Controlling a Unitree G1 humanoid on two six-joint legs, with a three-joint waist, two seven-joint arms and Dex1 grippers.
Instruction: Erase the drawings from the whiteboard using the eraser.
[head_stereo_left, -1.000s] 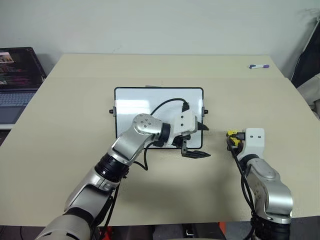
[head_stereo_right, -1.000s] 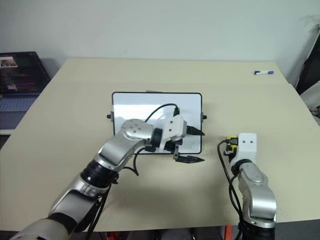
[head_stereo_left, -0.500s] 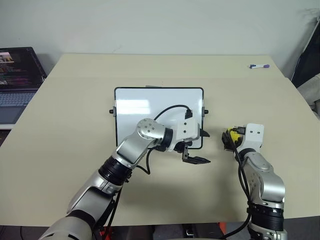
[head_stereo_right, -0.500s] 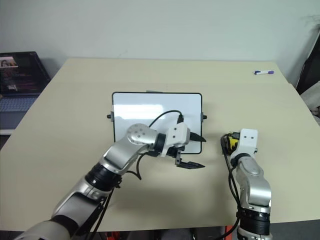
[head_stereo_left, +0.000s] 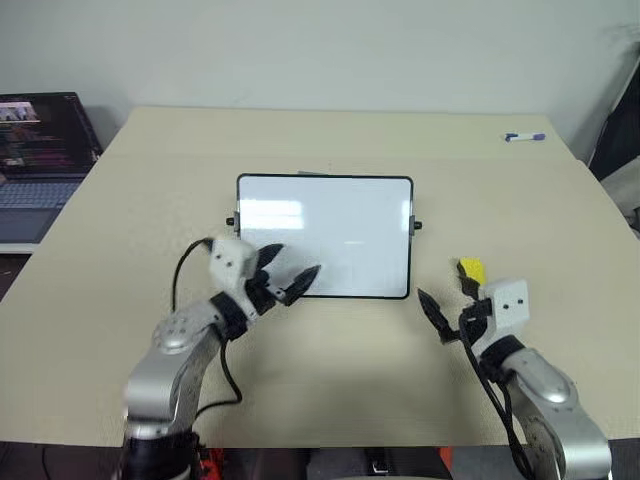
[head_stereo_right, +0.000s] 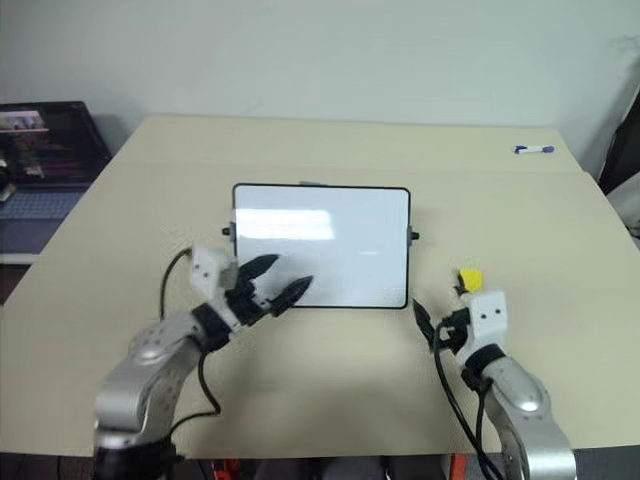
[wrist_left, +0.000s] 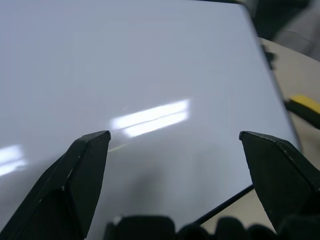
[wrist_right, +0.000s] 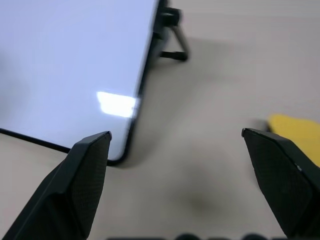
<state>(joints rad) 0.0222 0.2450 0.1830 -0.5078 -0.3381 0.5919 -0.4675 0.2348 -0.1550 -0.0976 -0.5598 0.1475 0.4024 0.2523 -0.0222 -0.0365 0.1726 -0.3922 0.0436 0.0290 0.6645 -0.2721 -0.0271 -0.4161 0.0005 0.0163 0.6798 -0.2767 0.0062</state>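
The whiteboard (head_stereo_left: 325, 235) sits propped up mid-table, and no drawings are visible on its white face. To the right of it, the yellow eraser (head_stereo_left: 470, 270) rests on the table by itself. My left gripper (head_stereo_left: 298, 258) is open over the board's near left corner, pointing across the board (wrist_left: 150, 75), with nothing between its fingers (wrist_left: 90, 155). Just short of the eraser (wrist_right: 295, 132), my right gripper (wrist_right: 176, 134) stands open and empty. Its aim falls between the board's right edge and the eraser.
A white marker with a purple cap (head_stereo_left: 522, 136) lies at the table's far right corner. An open laptop (head_stereo_left: 40, 150) sits on a lower surface off the left edge. A dark object (head_stereo_left: 620, 140) stands beyond the right edge.
The left arm swung off the board's lower right to its near left corner and turned. The right gripper opened, left the eraser on the table and pulled back.
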